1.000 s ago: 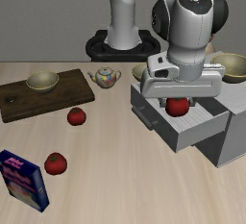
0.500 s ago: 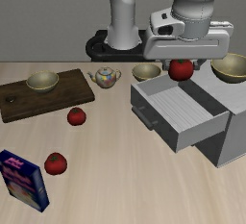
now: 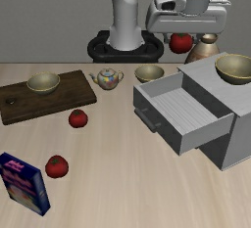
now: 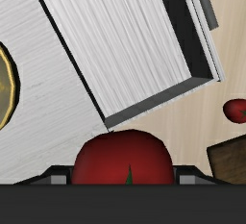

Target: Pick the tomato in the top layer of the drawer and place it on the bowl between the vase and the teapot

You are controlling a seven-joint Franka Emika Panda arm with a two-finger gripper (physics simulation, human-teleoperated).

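My gripper (image 3: pixel 181 36) is shut on a red tomato (image 3: pixel 180 43) and holds it high above the table, behind the open top drawer (image 3: pixel 182 113). In the wrist view the tomato (image 4: pixel 123 159) sits between my fingertips (image 4: pixel 60 178), with the drawer's ribbed white floor (image 4: pixel 120 45) far below it. A small tan bowl (image 3: pixel 149 73) stands on the table between the teapot (image 3: pixel 107 77) and the vase (image 3: pixel 207 47), lower than the tomato and toward the exterior view's left of it.
The grey cabinet (image 3: pixel 231 124) carries a wide bowl (image 3: pixel 235 69) on its top. A dark cutting board (image 3: pixel 49 101) holds another bowl (image 3: pixel 42 83). Two loose tomatoes (image 3: pixel 78 118) (image 3: pixel 57 165) and a blue box (image 3: pixel 25 181) lie on the table.
My gripper has risen steadily out of the drawer with the tomato in it and has drifted back toward the vase. The drawer stays open.
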